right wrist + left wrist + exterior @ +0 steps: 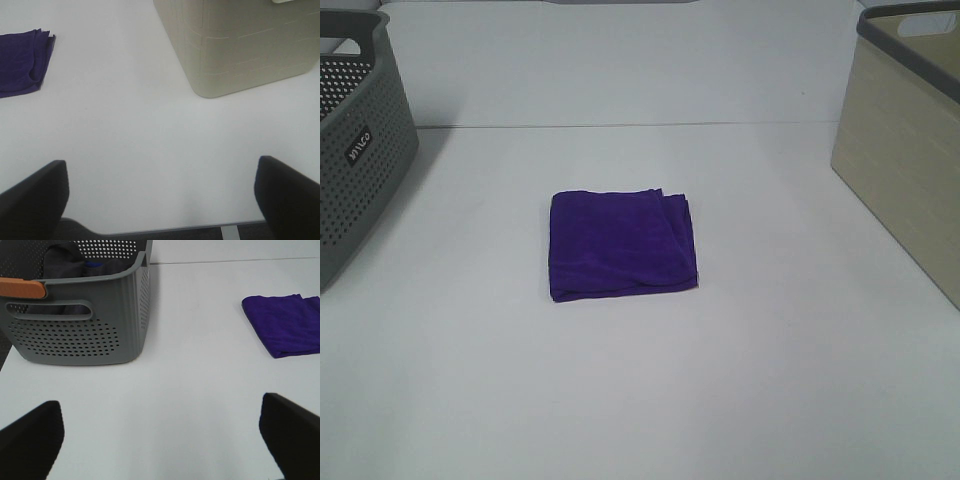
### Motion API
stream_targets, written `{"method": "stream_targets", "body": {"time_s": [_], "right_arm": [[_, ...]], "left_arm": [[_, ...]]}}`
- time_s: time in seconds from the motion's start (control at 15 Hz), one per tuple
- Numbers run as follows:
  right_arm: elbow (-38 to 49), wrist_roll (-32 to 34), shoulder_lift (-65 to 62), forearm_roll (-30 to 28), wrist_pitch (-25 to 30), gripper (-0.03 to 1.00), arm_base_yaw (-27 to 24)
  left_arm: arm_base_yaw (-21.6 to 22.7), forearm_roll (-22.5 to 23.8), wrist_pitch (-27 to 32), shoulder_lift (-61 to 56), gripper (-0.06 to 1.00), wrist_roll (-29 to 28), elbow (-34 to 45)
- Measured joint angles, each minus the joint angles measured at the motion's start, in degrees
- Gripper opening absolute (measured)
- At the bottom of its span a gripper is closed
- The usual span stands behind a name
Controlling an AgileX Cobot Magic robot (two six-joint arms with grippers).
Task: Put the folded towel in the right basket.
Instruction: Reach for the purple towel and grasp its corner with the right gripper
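Note:
A folded purple towel (621, 245) lies flat in the middle of the white table. It also shows in the left wrist view (285, 324) and in the right wrist view (22, 61). The beige right basket (910, 140) stands at the table's right edge and fills the far part of the right wrist view (245, 45). My left gripper (160, 440) is open and empty, well short of the towel. My right gripper (160, 200) is open and empty, near the table's front edge. Neither arm shows in the exterior high view.
A grey perforated basket (355, 150) stands at the left edge of the table; in the left wrist view (80, 315) it holds dark cloth and has an orange handle (22, 288). The white table (640, 400) spreads around the towel.

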Motion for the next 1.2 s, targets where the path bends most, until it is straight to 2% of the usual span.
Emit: {"method": "stream_targets", "body": {"time_s": [0.33,0.53,0.67,0.87,1.2], "right_arm": [[0.0,0.0,0.0,0.0,0.0,0.97,0.0],[0.0,-4.4,0.0,0.0,-0.1,0.97,0.0],[-0.1,-4.9,2.3,0.0,0.2,0.97,0.0],[-4.5,-4.9,15.3,0.0,1.5,0.97,0.0],[-25.2,-4.5,49.0,1.0,3.7,0.96,0.0]], "left_arm": [[0.0,0.0,0.0,0.0,0.99,0.0,0.0],[0.0,0.0,0.0,0.0,0.99,0.0,0.0],[0.0,0.0,0.0,0.0,0.99,0.0,0.0],[0.0,0.0,0.0,0.0,0.99,0.0,0.0],[0.0,0.0,0.0,0.0,0.99,0.0,0.0]]}}
